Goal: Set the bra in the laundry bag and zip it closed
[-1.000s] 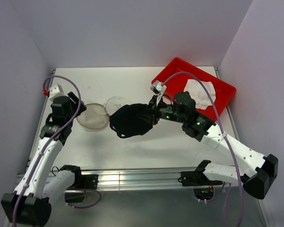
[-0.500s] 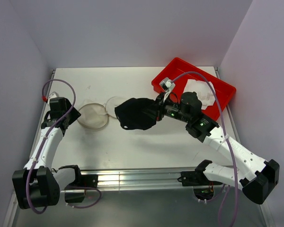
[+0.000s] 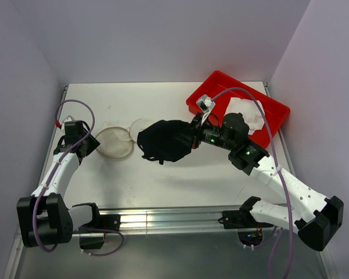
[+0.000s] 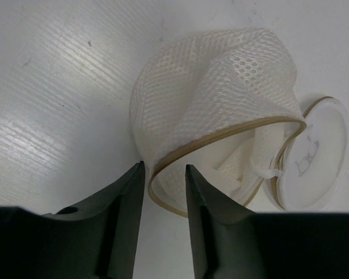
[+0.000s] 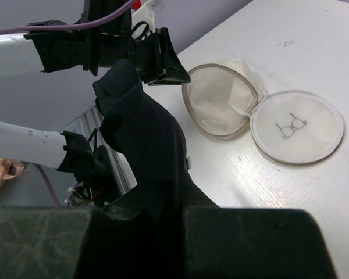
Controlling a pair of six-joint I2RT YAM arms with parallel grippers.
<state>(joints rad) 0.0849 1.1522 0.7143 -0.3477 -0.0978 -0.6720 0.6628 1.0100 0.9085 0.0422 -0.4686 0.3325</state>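
Observation:
The laundry bag (image 3: 113,142) lies open on the table at the left, a whitish mesh pouch (image 4: 221,99) with a tan rim and its round lid (image 4: 314,152) flapped out beside it. My left gripper (image 4: 164,170) is at the bag's near rim, its jaws apart with the tan edge lying in the gap between them. My right gripper (image 3: 190,139) is shut on a black cloth (image 3: 163,141) that hangs above the table just right of the bag (image 5: 218,104). The bra (image 3: 245,115), white, lies in the red tray.
The red plastic tray (image 3: 205,92) sits tilted at the back right, close behind the right wrist. Side walls close in the table to the left and right. The metal rail with the arm bases (image 3: 168,220) runs along the near edge.
The left arm has folded and lowered its gripper to the bag's rim, jaws narrowing. The right gripper held the black cloth in nearly the same place.

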